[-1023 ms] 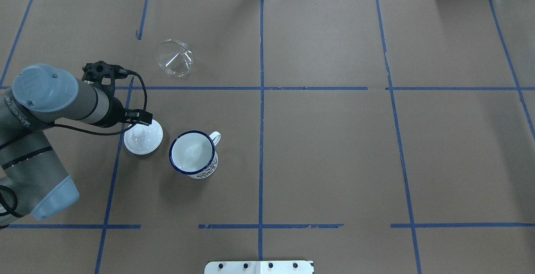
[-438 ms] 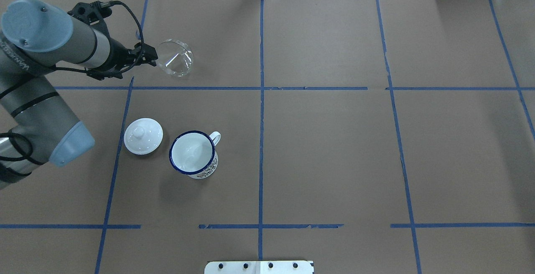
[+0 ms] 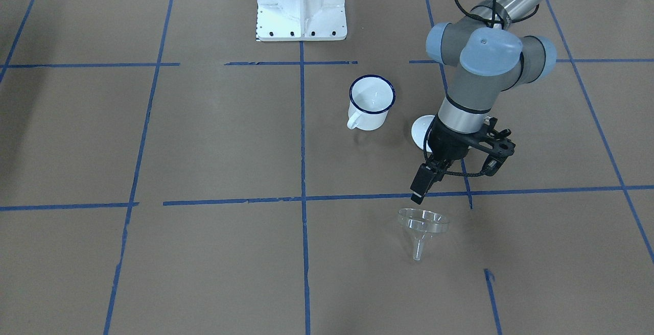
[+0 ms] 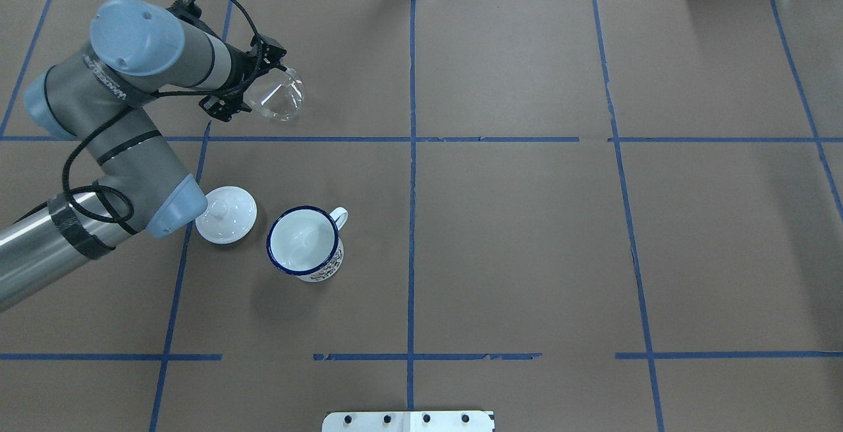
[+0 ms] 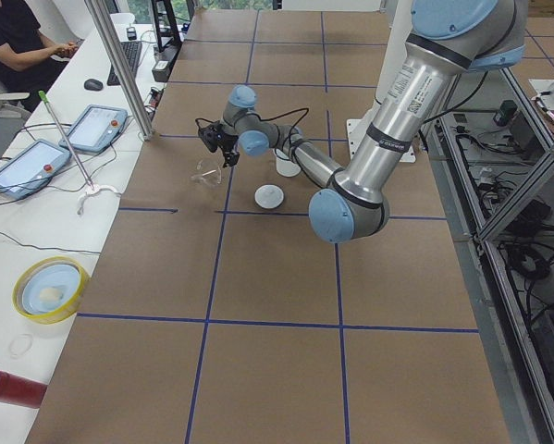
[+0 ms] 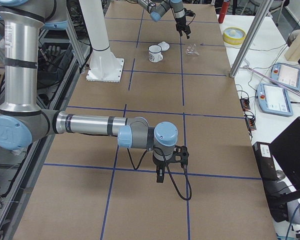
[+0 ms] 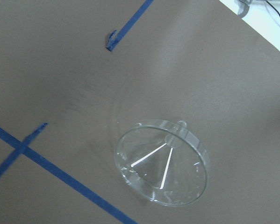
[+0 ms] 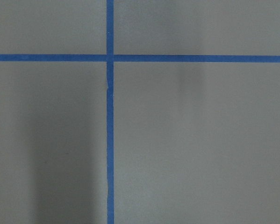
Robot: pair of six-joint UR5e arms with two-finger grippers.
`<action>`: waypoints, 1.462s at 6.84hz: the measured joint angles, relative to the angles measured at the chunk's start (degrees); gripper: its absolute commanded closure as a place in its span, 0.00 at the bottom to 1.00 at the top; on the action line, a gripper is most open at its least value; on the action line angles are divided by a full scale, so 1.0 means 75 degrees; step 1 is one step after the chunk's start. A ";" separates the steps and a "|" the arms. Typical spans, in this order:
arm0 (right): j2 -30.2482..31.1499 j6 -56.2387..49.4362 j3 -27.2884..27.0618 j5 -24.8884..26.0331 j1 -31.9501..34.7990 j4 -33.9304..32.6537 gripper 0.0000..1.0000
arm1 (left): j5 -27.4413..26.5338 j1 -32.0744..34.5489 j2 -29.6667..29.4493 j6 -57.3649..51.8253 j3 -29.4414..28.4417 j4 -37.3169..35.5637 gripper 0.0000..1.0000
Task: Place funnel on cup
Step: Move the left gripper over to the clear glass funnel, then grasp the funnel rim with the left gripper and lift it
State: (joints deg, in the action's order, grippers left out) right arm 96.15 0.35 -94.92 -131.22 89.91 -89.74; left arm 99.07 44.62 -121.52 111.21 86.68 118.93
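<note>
On the far left part of the table [image 4: 527, 234], the funnel [image 4: 276, 93] lies tipped on its side on the brown paper, with the bowl rim resting on the surface. In the front-facing view its stem points away from the robot. It is free of any grip.

The left gripper [image 3: 418, 194] hangs just above and beside the funnel's bowl, on the robot's side of it, fingers pointing down. No contact with the funnel is visible. Seen edge-on, its fingers read as one dark shape, but they are parted. The left wrist view shows the funnel from above and no fingers.

The cup [image 4: 304, 241] stands upright nearer the robot, across a blue tape line [image 4: 329, 139] from the funnel and well apart from it, with its handle turned to the far right. A white knobbed lid [image 4: 226, 215] lies just to its left, not touching.

The right gripper [image 6: 160, 176] hangs high over bare paper at the table's right end, well apart from every object. It shows only in the right side view, with its fingers parted.
</note>
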 measured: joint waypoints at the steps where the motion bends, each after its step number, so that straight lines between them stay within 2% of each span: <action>1: 0.0000 0.0000 0.0000 0.0000 0.0000 0.0000 0.00 | -0.0801 -0.0246 -0.0160 0.0535 -0.0469 0.0431 0.00; 3: 0.0000 0.0000 0.0000 0.0000 0.0000 0.0000 0.00 | -0.1370 -0.0430 -0.0306 0.0847 -0.0981 0.0888 0.04; 5: 0.0000 0.0000 0.0000 0.0000 0.0000 0.0000 0.00 | -0.1493 -0.0450 -0.0377 0.0878 -0.1095 0.0973 0.24; 7: 0.0000 0.0000 0.0003 0.0000 0.0000 0.0000 0.00 | -0.1711 -0.0453 -0.0488 0.0875 -0.1133 0.0984 0.25; 8: 0.0000 0.0000 0.0003 0.0000 0.0000 0.0000 0.00 | -0.1875 -0.0453 -0.0527 0.0868 -0.1185 0.1028 0.29; 9: 0.0000 0.0000 0.0002 0.0000 0.0000 0.0000 0.00 | -0.2040 -0.0454 -0.0549 0.0858 -0.1306 0.1135 0.36; 10: 0.0000 0.0000 0.0000 0.0000 0.0000 0.0000 0.00 | -0.2140 -0.0454 -0.0560 0.0840 -0.1441 0.1260 0.50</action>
State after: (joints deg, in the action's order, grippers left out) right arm 96.15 0.35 -94.92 -131.22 89.91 -89.74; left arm 83.02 41.22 -125.72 117.52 75.87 128.38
